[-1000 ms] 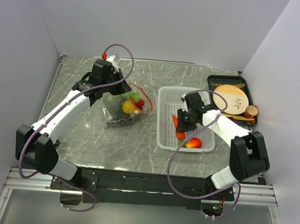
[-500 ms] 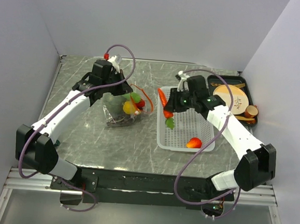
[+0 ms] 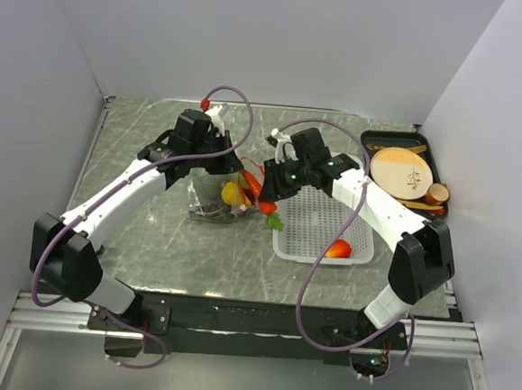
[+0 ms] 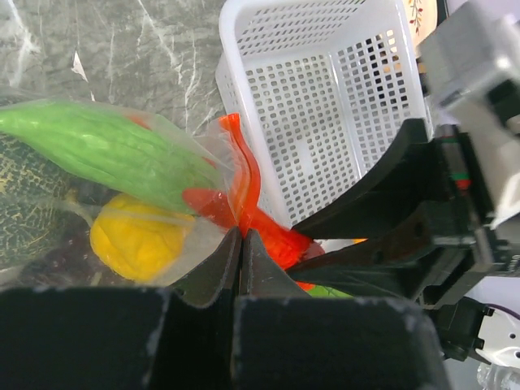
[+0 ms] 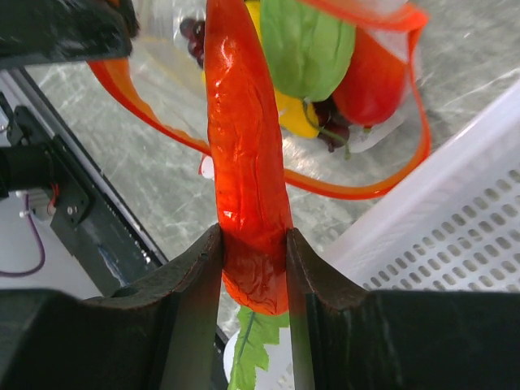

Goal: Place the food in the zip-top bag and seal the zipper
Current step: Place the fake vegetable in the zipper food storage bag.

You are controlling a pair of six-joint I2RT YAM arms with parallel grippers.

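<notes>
The clear zip-top bag (image 3: 211, 196) lies left of the basket and holds a green piece (image 4: 97, 150), a yellow piece (image 4: 134, 240), purple grapes (image 5: 195, 36) and a red piece (image 5: 370, 77). My left gripper (image 4: 240, 236) is shut on the bag's orange-red zipper strip (image 4: 244, 175) and holds the mouth up. My right gripper (image 5: 252, 244) is shut on the orange-red carrot (image 5: 244, 154), its tip at the open mouth; it also shows in the top view (image 3: 254, 187). The zipper loop (image 5: 382, 183) hangs open.
A white perforated basket (image 3: 322, 168) stands right of the bag with one red-orange piece (image 3: 337, 249) in it. A black tray (image 3: 428, 145) at the back right holds a tan disc (image 3: 400, 173) and a small brown cup (image 3: 437, 193).
My right gripper lifted the carrot out of the basket and carried it left to the bag's mouth. My left gripper shifted slightly right, still holding the bag's edge.
</notes>
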